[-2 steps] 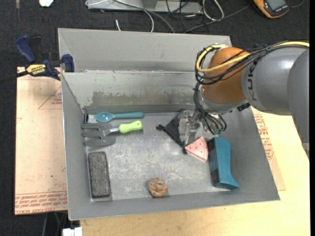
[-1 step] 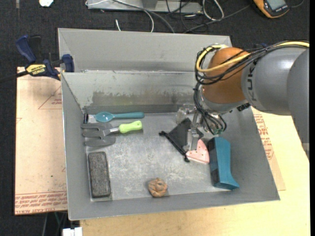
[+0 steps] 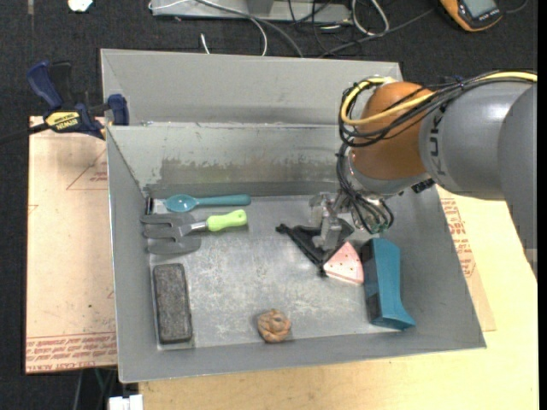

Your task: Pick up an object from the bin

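Observation:
My gripper (image 3: 328, 223) hangs low in the right half of the bin, under the orange wrist cover. The black angular piece (image 3: 299, 238) at its lower end is part of it. Just below the gripper lies a pink watermelon-slice wedge (image 3: 346, 266). A teal-blue block (image 3: 386, 284) lies lengthwise to the wedge's right.
At the left lie a light-blue spoon (image 3: 203, 202), a grey fork-like tool with a green handle (image 3: 186, 228) and a dark grey oblong block (image 3: 172, 302). A brown lump (image 3: 273, 325) rests near the front wall. The arm covers the bin's right rear corner.

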Motion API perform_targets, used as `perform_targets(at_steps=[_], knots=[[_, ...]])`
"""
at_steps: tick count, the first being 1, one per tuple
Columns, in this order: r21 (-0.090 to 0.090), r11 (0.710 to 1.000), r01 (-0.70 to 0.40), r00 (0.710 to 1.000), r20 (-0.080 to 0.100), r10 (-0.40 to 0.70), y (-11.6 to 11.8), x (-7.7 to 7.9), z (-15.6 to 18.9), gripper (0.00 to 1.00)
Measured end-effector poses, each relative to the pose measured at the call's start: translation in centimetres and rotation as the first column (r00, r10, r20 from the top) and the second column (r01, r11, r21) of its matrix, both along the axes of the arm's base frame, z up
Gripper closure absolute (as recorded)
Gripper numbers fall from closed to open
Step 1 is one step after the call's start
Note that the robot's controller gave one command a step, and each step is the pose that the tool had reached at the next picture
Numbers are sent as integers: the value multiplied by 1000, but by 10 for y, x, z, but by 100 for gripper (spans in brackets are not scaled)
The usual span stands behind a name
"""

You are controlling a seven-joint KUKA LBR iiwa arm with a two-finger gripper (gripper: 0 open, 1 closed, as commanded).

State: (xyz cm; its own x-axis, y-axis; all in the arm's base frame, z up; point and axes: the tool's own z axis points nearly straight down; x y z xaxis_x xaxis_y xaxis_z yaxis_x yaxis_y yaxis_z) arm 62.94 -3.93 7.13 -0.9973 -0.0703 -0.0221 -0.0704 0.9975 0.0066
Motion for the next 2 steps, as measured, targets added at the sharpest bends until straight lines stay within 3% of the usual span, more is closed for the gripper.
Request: perform_targets(at_steps=[1,2], knots=[[0,1000,0,1000,0,0,0,0,0,100],[-3,996,-88,996,-2,88,6,6,34,100]])
